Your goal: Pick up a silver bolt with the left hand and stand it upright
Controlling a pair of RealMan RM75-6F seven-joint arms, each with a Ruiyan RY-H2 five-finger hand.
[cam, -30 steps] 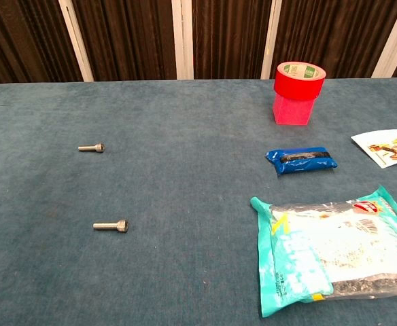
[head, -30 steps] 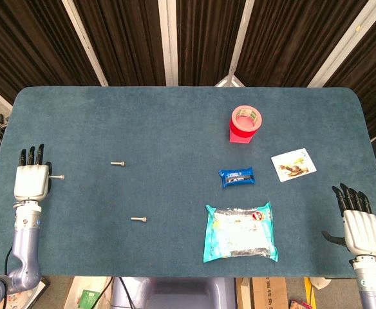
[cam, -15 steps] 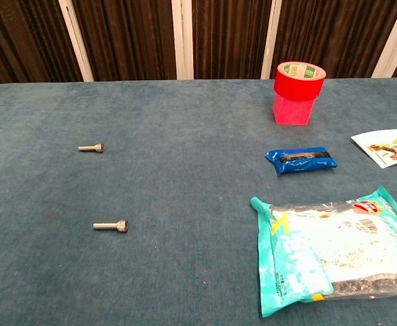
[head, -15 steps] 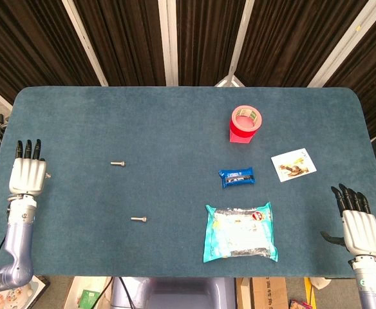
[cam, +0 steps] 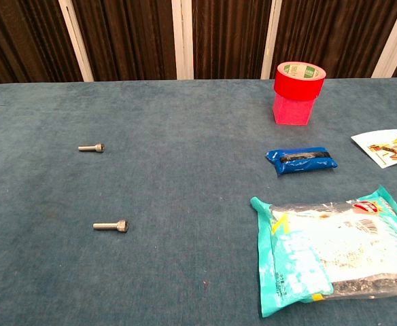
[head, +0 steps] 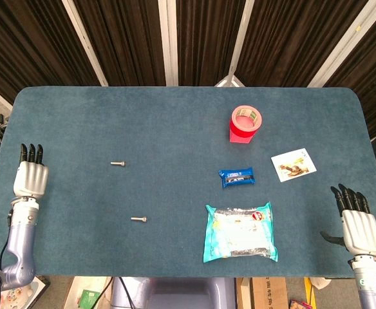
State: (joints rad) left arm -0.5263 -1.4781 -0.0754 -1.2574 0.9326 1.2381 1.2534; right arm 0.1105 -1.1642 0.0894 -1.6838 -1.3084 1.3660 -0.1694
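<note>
Two silver bolts lie flat on the blue table: one (head: 116,163) (cam: 90,147) further back, one (head: 138,219) (cam: 111,225) nearer the front. My left hand (head: 31,179) hovers at the table's left edge, well left of both, back side up with fingers pointing away from me. A third bolt that stuck out beside its thumb earlier is now hidden under the hand, apparently held there. My right hand (head: 358,228) hovers at the front right corner, fingers spread, holding nothing. The chest view shows neither hand.
A red tape roll (head: 246,123) (cam: 299,92) stands at the back right. A blue packet (head: 236,177) (cam: 302,161), a teal-edged plastic bag (head: 239,232) (cam: 331,248) and a picture card (head: 293,165) (cam: 389,148) lie on the right half.
A bolt poked out to the right of my left hand one second ago; it has vanished from sight. The left hand swung left, then came back a little. The right hand stayed put.
</note>
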